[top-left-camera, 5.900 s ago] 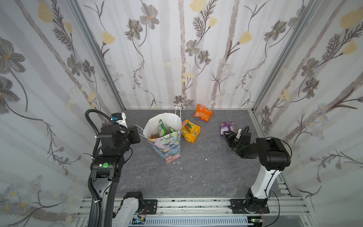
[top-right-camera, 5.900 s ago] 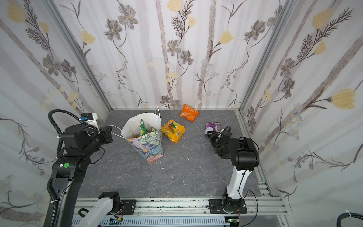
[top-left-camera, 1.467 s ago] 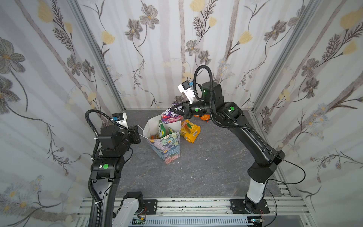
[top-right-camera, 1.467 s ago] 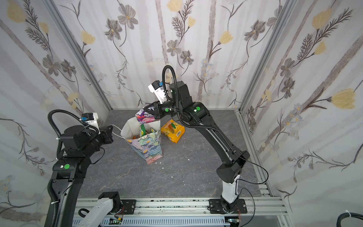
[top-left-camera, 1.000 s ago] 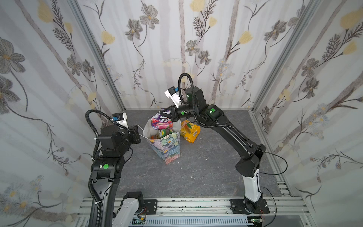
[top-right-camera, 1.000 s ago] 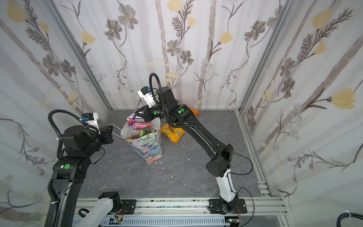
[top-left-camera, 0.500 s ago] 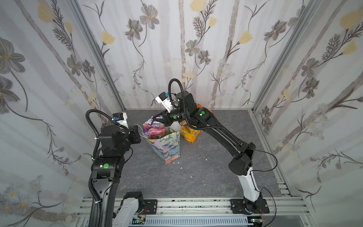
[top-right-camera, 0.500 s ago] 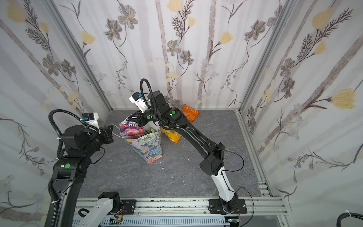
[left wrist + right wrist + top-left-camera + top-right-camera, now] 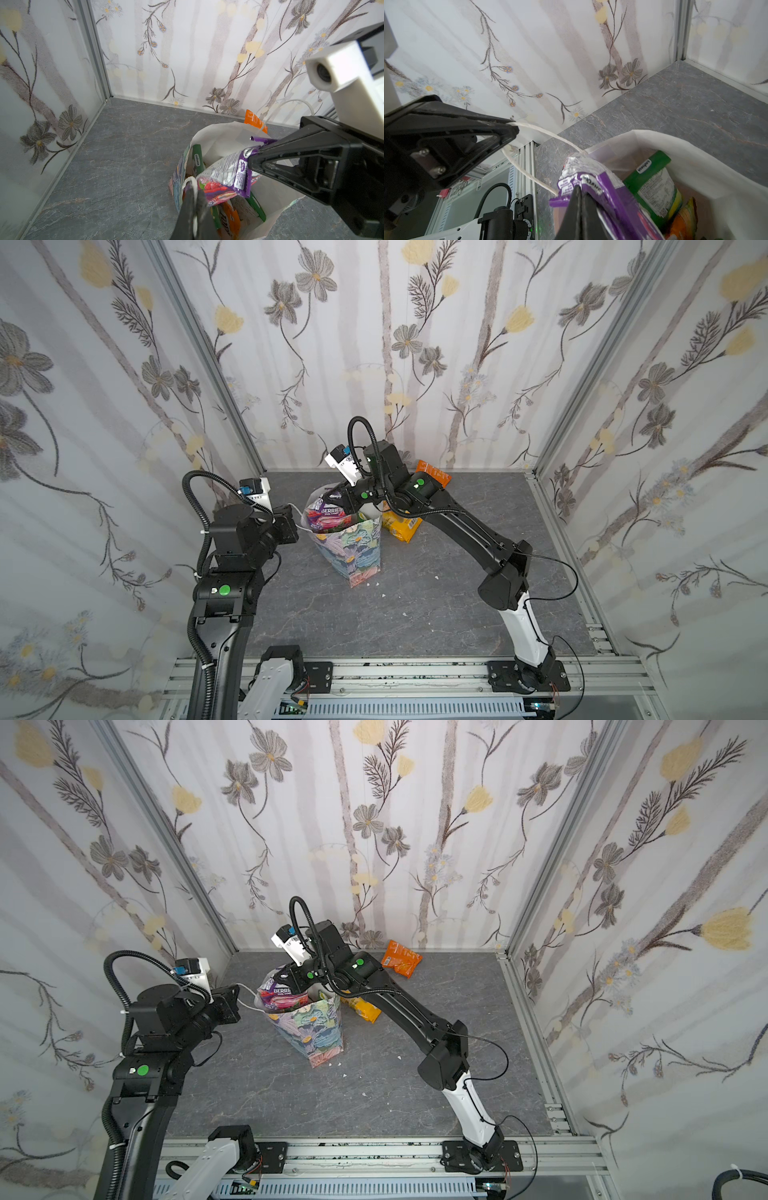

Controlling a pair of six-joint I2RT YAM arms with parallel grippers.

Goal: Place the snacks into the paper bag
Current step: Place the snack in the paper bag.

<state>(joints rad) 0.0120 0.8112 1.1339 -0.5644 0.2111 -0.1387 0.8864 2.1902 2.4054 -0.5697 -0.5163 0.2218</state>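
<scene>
One tall flower-printed paper bag, centre frame in both top views. Snack packets in sight: five at least! One glossy purple-and-pink packet at the bag's mouth, one orange foil packet upper centre, one yellow packet just right of the bag. Inside, at least one green packet and one orange-printed packet; anything deeper can't be counted.
</scene>
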